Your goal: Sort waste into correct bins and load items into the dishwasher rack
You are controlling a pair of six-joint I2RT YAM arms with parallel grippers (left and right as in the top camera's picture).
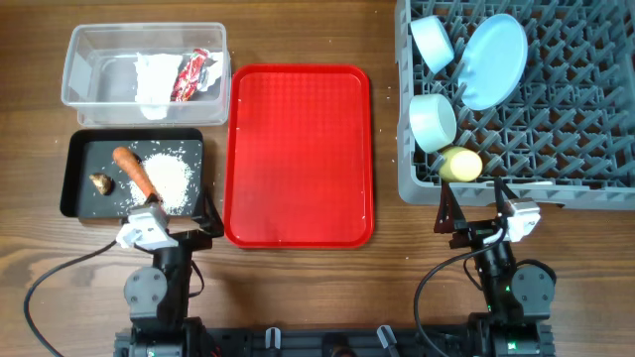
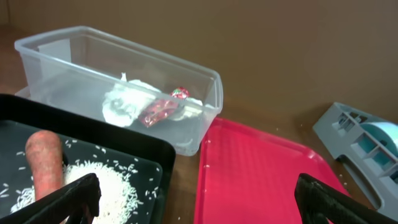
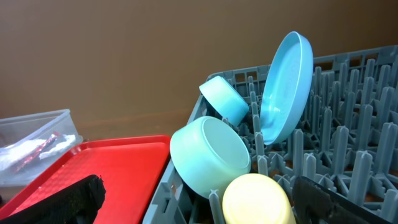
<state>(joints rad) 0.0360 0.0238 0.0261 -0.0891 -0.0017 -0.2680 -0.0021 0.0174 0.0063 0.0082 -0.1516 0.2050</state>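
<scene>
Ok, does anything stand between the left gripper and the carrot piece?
Nothing visible does. The left gripper is open at the near edge of the black tray, and the carrot piece lies just ahead, rice beside it.

No text, brand or number can be read anywhere; the wrapper (image 1: 189, 75) at ten o'clock shows only red and white print, too blurred to read.
</scene>
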